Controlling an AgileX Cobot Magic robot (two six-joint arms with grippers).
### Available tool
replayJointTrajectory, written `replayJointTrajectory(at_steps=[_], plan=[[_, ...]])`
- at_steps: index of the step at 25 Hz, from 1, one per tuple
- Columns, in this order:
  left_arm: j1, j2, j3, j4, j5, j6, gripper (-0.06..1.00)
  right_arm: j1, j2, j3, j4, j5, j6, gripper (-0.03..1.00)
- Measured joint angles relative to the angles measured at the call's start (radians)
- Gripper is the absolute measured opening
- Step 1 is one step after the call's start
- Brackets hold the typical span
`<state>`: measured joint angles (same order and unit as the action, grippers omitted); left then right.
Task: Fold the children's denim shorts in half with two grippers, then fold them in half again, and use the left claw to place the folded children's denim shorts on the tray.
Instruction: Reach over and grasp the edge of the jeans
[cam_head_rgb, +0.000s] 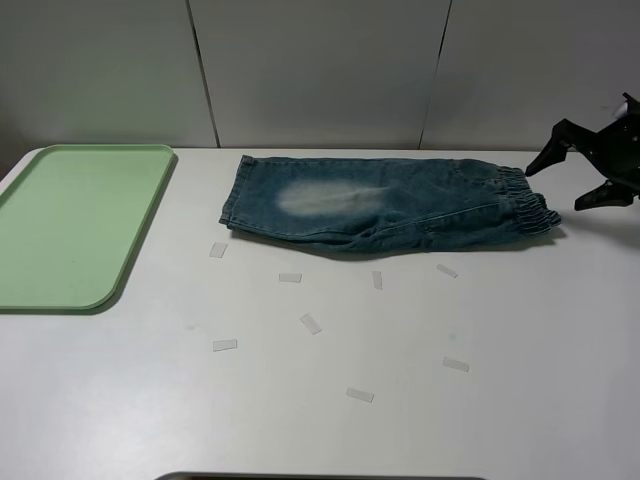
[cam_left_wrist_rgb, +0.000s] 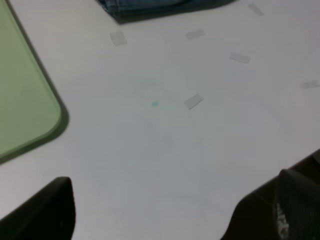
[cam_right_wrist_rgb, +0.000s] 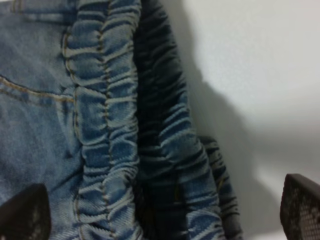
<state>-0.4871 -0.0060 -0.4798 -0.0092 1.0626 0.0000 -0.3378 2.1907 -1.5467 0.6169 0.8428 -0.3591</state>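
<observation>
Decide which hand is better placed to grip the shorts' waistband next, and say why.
Right: the right hand hangs open beside the waistband of the denim shorts; the left hand is over the table, away from them.

Soft, even light from above fills the high view. The white bench (cam_head_rgb: 400, 420) shows no glare, and the denim shorts (cam_head_rgb: 390, 205) cast only a thin shadow along their near edge. My left wrist picture is hazy, with my left gripper (cam_left_wrist_rgb: 165, 215) a dark blur. My right wrist picture is dimmer: the shorts throw a heavy shadow on the bench, and my right gripper (cam_right_wrist_rgb: 162, 210) is out of focus.
</observation>
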Motion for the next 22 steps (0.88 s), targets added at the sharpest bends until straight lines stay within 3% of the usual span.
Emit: replayJointTrajectory(at_steps=[22], plan=[[0.000, 0.000, 0.000, 0.000, 0.000, 0.000, 0.79, 0.022, 0.061, 0.000, 0.026, 0.010, 0.003, 0.69]])
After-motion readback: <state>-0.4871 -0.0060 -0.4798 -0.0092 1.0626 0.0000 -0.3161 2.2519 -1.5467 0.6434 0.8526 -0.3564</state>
